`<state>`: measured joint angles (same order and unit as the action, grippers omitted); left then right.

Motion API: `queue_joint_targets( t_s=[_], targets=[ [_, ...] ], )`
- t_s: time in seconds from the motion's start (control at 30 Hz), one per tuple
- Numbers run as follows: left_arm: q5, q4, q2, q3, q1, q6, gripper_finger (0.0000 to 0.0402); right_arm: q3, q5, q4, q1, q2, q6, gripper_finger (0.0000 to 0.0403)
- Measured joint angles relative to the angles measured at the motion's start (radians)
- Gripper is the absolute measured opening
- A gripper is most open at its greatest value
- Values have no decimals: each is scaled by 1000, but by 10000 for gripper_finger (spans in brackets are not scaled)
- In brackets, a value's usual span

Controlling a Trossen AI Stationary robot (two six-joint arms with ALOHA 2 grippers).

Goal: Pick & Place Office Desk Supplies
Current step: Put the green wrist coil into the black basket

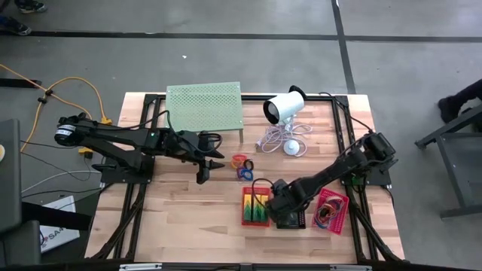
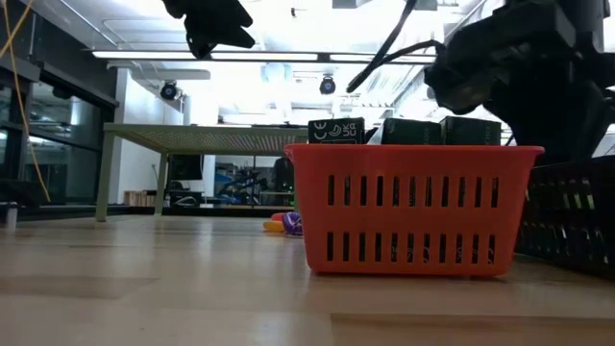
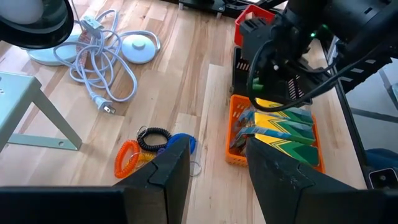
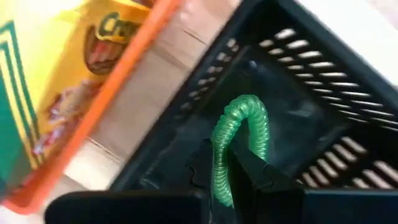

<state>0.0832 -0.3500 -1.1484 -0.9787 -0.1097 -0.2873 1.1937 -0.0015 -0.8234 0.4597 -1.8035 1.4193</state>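
Note:
My right gripper point(image 4: 224, 163) points down over the black mesh basket point(image 4: 323, 118) and is shut on a green coiled loop point(image 4: 245, 121). The black basket point(image 1: 292, 221) stands between the red basket point(image 1: 255, 205), which holds green-and-yellow packs point(image 3: 283, 127), and the pink basket point(image 1: 332, 211). Orange, black and blue loops point(image 3: 155, 146) lie loose on the table past the red basket. My left gripper point(image 1: 211, 167) hangs open above the table at the left, near those loops point(image 1: 242, 165), with nothing between its fingers. My right gripper pinches one side of the green coiled loop point(image 4: 219, 171) between its two fingers, from above. The rest of the loop arcs out beyond the fingertips, inside the black basket's walls. I cannot tell whether it touches the basket's floor.
A pale-green perforated stand point(image 1: 204, 105) and a white cylinder device point(image 1: 285, 108) with its coiled cable point(image 1: 280, 139) stand at the table's far side. The pink basket holds coloured bands. Bare wood lies along the near left of the table point(image 1: 173, 226).

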Motion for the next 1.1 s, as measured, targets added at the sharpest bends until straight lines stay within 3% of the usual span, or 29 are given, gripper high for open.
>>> queue_joint_targets(
  t_s=[0.57,0.9,1.1],
  targets=[
    [0,0,0,0,0,0,152,0,2,-3,1,0,-15,21],
    [0,0,0,0,0,0,152,0,6,-3,1,0,-32,104],
    [0,0,0,0,0,0,152,0,6,-3,1,0,-30,126]
  ],
)
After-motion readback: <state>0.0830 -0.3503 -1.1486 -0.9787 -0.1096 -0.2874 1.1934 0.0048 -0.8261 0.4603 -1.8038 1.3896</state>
